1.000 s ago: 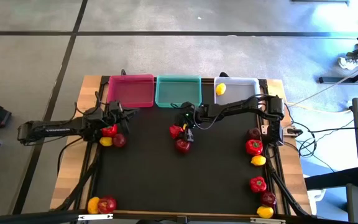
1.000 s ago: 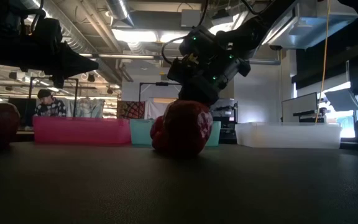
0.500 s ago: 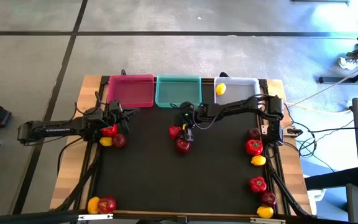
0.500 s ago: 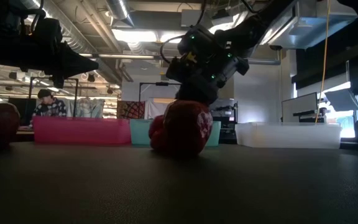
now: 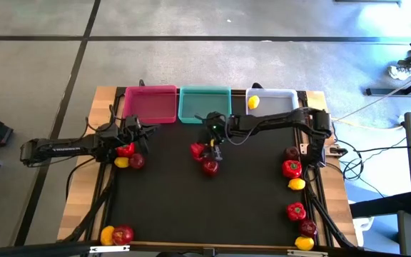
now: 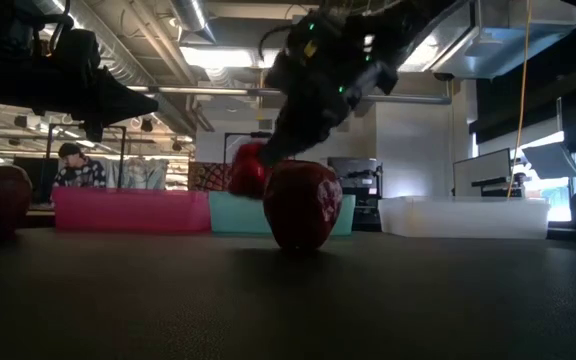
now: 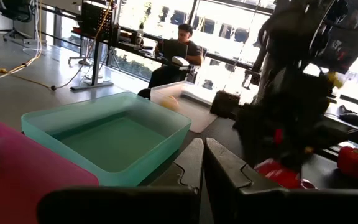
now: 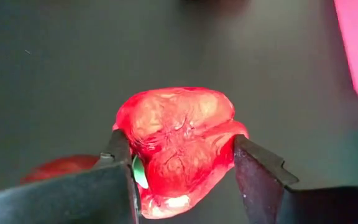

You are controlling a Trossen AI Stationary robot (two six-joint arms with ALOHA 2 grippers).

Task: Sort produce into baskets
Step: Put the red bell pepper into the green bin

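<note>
Status: one lemon (image 5: pixel 253 102) lies in the pale basket (image 5: pixel 284 94); the pink basket (image 5: pixel 150 104) and teal basket (image 5: pixel 205 104) hold nothing (most produce remains unsorted). My right gripper (image 8: pixel 182 163) clamps a glossy, lumpy bell pepper (image 8: pixel 178 144), lifted just beside the smooth round apple (image 6: pixel 303 203), near the teal basket. My left gripper (image 7: pixel 202 163) is narrow, holding nothing.

Bright ceiling light panels (image 6: pixel 218 57) are glowing among exposed silver ducts (image 6: pixel 153 25). A person (image 7: pixel 182 53) is sitting at a dark desk (image 7: pixel 138 50) before sunlit windows (image 7: pixel 229 25). Dark seams are crossing the grey concrete floor (image 5: pixel 191 28).
</note>
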